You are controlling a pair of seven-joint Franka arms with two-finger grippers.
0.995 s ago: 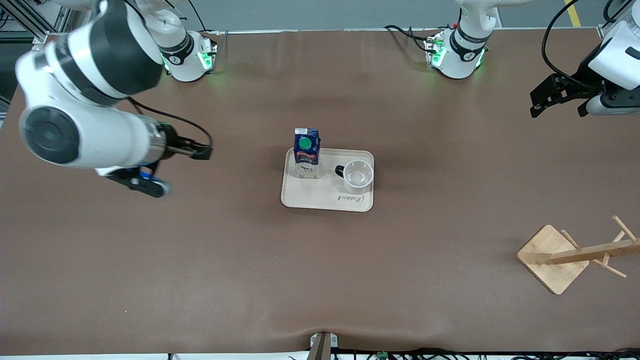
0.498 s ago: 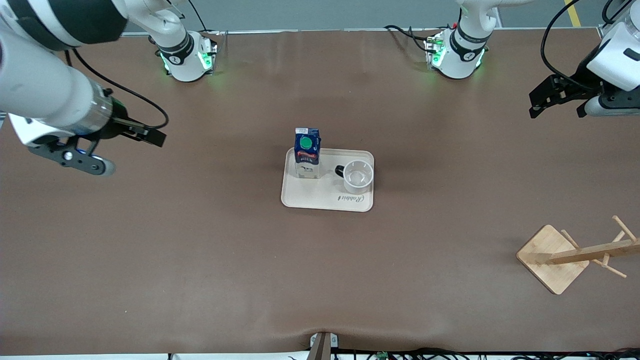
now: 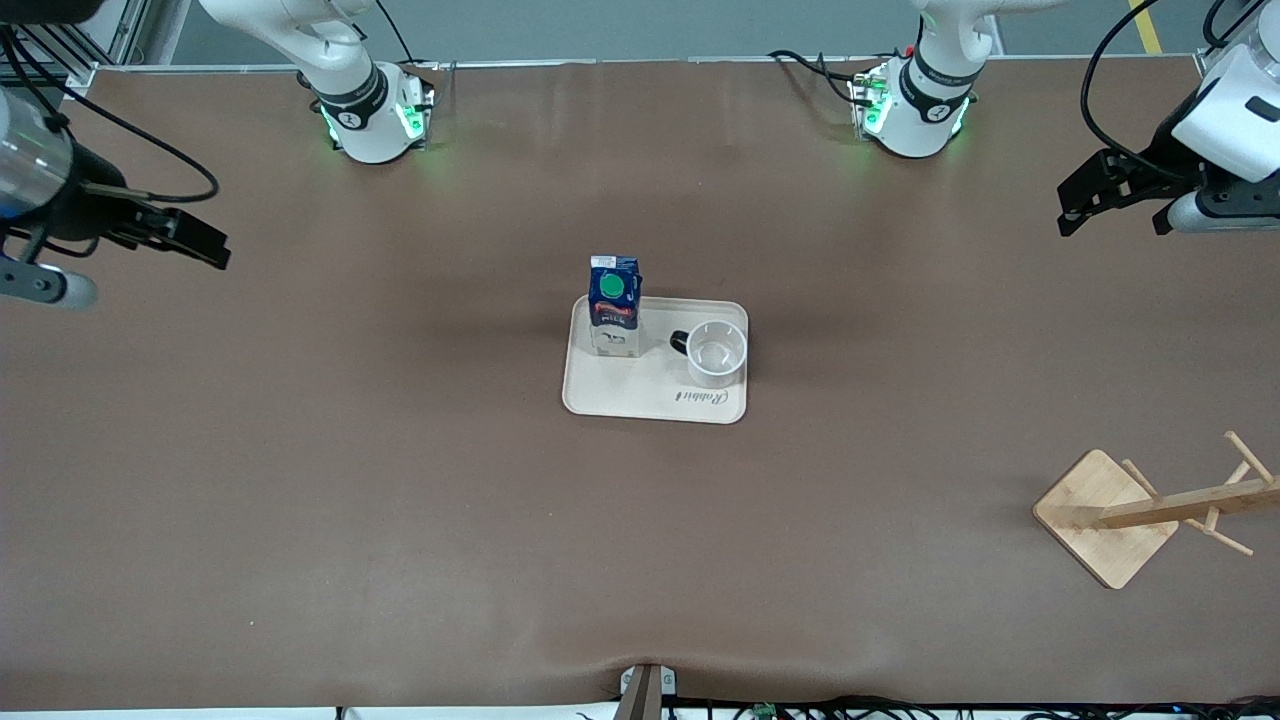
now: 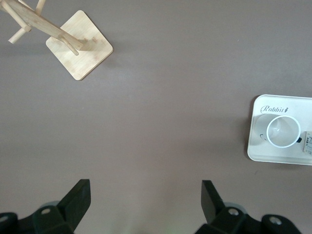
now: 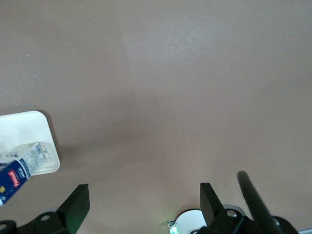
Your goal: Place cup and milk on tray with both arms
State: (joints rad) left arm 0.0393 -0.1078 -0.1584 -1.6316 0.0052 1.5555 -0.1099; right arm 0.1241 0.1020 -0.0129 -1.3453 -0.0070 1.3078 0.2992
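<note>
On the beige tray (image 3: 655, 398), milk carton (image 3: 614, 318) and mug (image 3: 716, 353) stand upright, side by side. Left gripper (image 3: 1118, 200) and right gripper (image 3: 175, 238) hang empty, spread, over the table's ends. The tall carton probably tips easily; the mug is breakable.

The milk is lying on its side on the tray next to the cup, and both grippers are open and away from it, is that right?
Not quite. The milk stands upright on the tray, as the front view shows. The rest holds: the cup sits beside it, and the left gripper and right gripper are open, each over bare table near its own end.
</note>
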